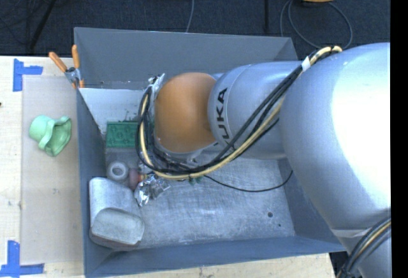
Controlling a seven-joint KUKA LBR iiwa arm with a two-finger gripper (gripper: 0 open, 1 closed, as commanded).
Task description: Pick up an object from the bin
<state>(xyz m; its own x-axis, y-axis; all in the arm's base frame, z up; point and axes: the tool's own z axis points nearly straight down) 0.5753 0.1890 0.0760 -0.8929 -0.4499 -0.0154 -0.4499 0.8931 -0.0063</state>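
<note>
One camera above the grey bin (185, 53), at a slight side angle, fairly near, arm (331, 143) from the right.

Black letters (221, 115) reading "UKA" are running up the silver arm link (255, 95), just right of the orange cover (182, 111); nothing else is showing legibly.
</note>
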